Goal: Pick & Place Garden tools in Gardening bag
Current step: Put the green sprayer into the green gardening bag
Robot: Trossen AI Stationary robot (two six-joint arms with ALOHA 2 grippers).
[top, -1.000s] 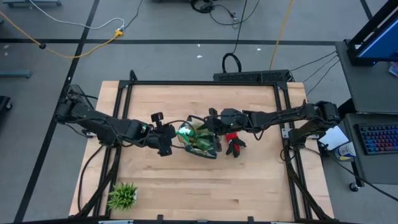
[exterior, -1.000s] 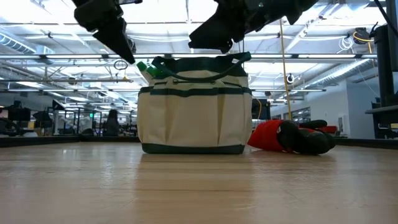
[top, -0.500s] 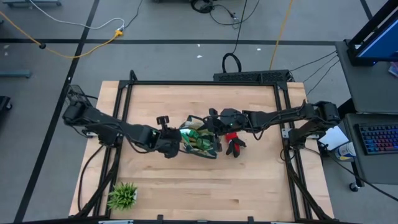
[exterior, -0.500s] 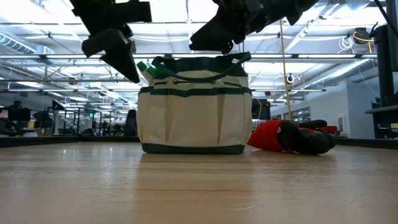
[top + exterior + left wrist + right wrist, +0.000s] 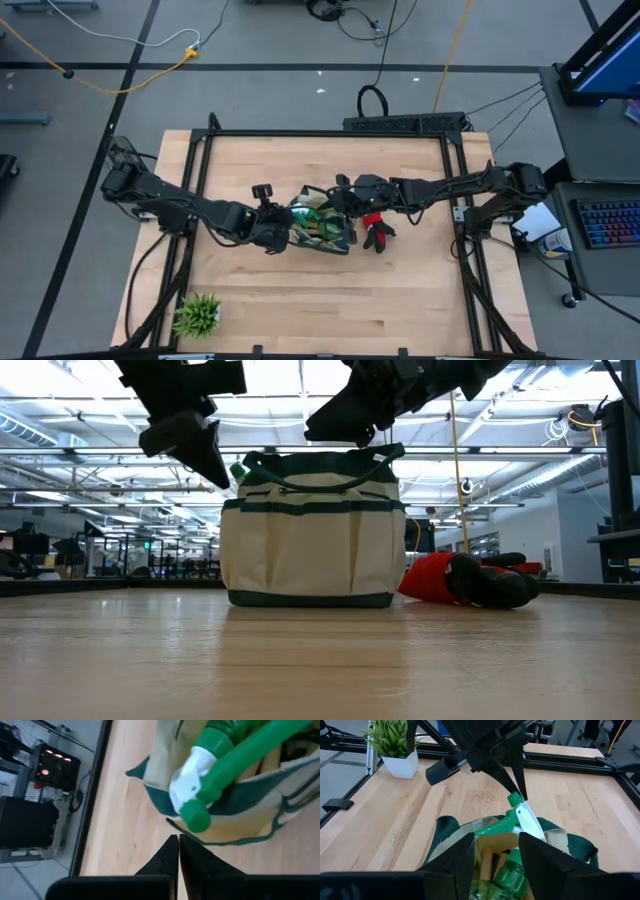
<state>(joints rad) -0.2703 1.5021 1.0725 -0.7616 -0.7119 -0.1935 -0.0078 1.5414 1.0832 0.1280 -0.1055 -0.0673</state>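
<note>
The cream gardening bag (image 5: 326, 238) with green trim stands upright at the table's middle (image 5: 312, 545). A green spray bottle (image 5: 235, 757) lies slanted in it, and its white-and-green head (image 5: 517, 815) sticks out over the bag's left rim. Wooden tool handles (image 5: 487, 859) show inside. My left gripper (image 5: 178, 839) is shut at the bottle's nozzle, by the bag's left side (image 5: 287, 229). My right gripper (image 5: 496, 839) is open above the bag's mouth (image 5: 338, 205) and touches nothing that shows. Red-and-black gloves (image 5: 377, 232) lie on the table right of the bag. My left gripper's shut fingertips (image 5: 519, 794) meet the spray bottle's green nozzle end (image 5: 514, 800), coming slanting down from the table's left side. The bottle's body stays inside the bag, with its head leaning out over the rim.
A small potted green plant (image 5: 197, 314) stands at the table's near left corner. The gloves (image 5: 465, 578) lie right against the bag's right side. Bare wood lies in front of the bag and behind it.
My left gripper has gone toward the table's right edge, up to the bag's left rim, and a little down. The spray bottle's head, which stuck out well past the rim, now stands closer in over the bag. My right gripper has kept still.
</note>
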